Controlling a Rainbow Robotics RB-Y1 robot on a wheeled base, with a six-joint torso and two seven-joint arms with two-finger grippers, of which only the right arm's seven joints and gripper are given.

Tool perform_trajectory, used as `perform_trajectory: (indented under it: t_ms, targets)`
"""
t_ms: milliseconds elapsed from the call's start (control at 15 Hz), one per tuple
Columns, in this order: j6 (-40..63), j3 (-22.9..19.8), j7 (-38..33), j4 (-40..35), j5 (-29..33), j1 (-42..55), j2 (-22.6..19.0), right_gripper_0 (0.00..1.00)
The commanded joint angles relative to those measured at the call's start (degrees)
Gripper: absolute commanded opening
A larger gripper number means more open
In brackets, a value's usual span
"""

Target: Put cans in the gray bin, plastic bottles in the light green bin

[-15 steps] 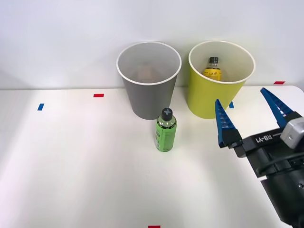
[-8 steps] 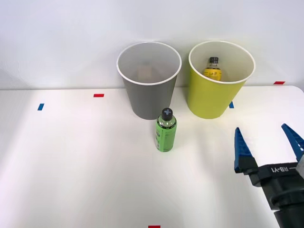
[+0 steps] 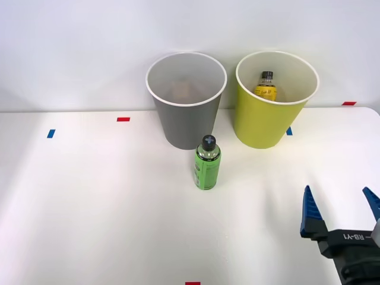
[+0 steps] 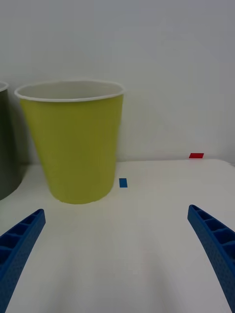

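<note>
The green-labelled plastic bottle (image 3: 207, 164) with a black cap stands upright on the white table, just in front of the gray bin (image 3: 185, 126). A faint reddish shape (image 3: 181, 89) shows low inside that bin; I cannot tell whether it is the can. The yellow-orange bottle (image 3: 265, 85) stands inside the light green bin (image 3: 266, 123). My right gripper (image 3: 340, 208) is open and holds nothing. It is at the table's front right, well short of both bins and to the right of the green bottle. In the wrist view, the gripper (image 4: 117, 254) faces the light green bin (image 4: 73, 146), with the gray bin (image 4: 7, 146) at the edge.
The two bins stand side by side against the white back wall. Small tape marks lie on the table: red (image 3: 123, 119) and blue (image 3: 50, 133) at the left, blue (image 4: 123, 182) beside the green bin, red (image 4: 196, 155) at the far right.
My right gripper has drawn back from beside the light green bin toward the table's front right corner, staying open. The bottles and bins have not moved.
</note>
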Motion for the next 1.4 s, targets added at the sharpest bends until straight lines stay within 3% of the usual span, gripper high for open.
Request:
perform_trajectory:
  t_ms: [67, 333, 600, 867, 1200, 1400]
  targets:
    - [-0.54, -0.49, 0.05, 2.48, 1.11, 0.21, 0.61, 1.0]
    - [-0.98, -0.84, -0.65, 4.5, 6.91, 0.13, 2.63, 1.0]
    - [-1.07, 0.04, -16.56, 4.67, 22.11, 1.27, 5.88, 1.0]
    - [-9.94, 1.36, -26.84, 12.5, 27.92, 2.06, 5.88, 1.0]
    - [-24.8, 5.49, -25.88, 22.96, 30.46, 1.97, 0.08, 1.0]
    - [-31.74, 6.72, -24.21, 27.0, 31.78, 2.15, -0.53, 1.0]
